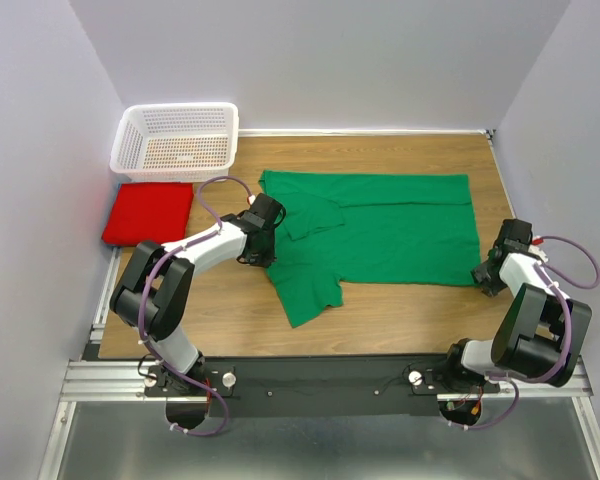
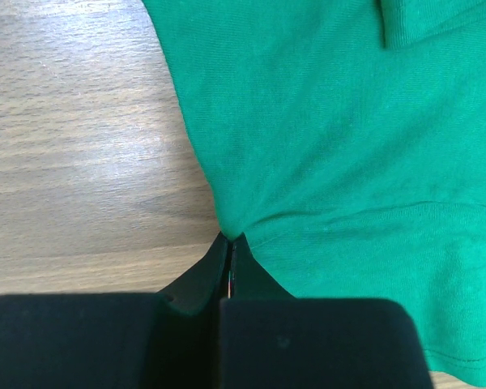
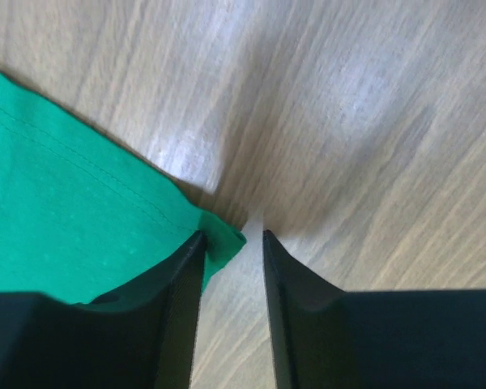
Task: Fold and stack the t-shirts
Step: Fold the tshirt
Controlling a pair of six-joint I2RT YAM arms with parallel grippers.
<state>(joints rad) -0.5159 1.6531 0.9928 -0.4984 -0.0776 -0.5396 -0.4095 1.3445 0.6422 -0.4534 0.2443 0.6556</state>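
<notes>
From the overhead view I see the bright green short-sleeved cloth t-shirt [image 1: 390, 225] spread flat across the middle of the brown wooden table [image 1: 410, 315]. One sleeve is folded in over its body and the other points toward the bottom of the frame. The left gripper [image 2: 229, 250] sits at the shirt's left edge. In its wrist view the black fingers are pressed together with green fabric puckering into their tips, so it is pinching the cloth; how much fabric lies between the fingers is hidden. The right gripper [image 3: 233, 237] is at the shirt's lower right corner, its fingers a narrow gap apart. The hemmed corner pokes just into that gap beside the left-hand finger, and I cannot tell whether it touches the other. From above, both sets of fingertips are hidden under the wrists. The bright red folded cloth t-shirt [image 1: 148, 213] lies at the left edge of the frame, well apart from the green one. It is just below the white perforated plastic basket [image 1: 175, 140] in the upper left corner.
</notes>
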